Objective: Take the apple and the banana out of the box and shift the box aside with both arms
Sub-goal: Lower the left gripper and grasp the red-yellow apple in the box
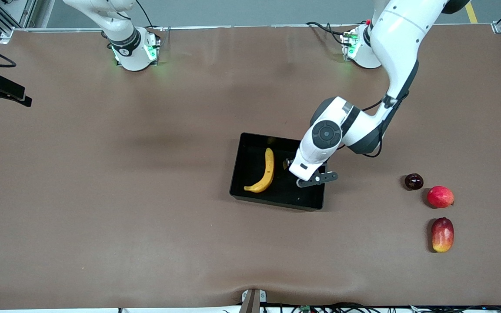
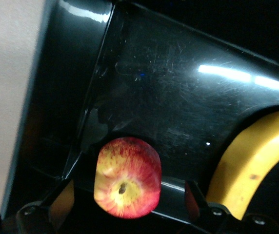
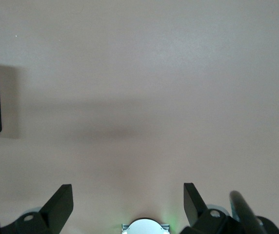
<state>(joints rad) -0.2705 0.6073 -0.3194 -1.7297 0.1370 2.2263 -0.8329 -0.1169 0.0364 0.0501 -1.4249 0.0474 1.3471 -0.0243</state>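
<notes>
Banana [image 1: 265, 171] lies in black box [image 1: 250, 198] at mid surface [image 1: 146, 217], w/ small red-yellow apple [image 2: 128, 177] also in box, beside banana toward left arm's end. Left gripper [image 2: 129, 200] hangs low over box, fingers [image 2: 61, 202] spread either side of apple, not pinching it. Right gripper [image 3: 128, 201] waits over bare surface toward right arm's end from box, wide open, nothing in it. Dark plum [image 1: 413, 181], red fruit [image 1: 440, 196] & mango [image 1: 442, 234] sit well apart from box, toward left arm's end.
</notes>
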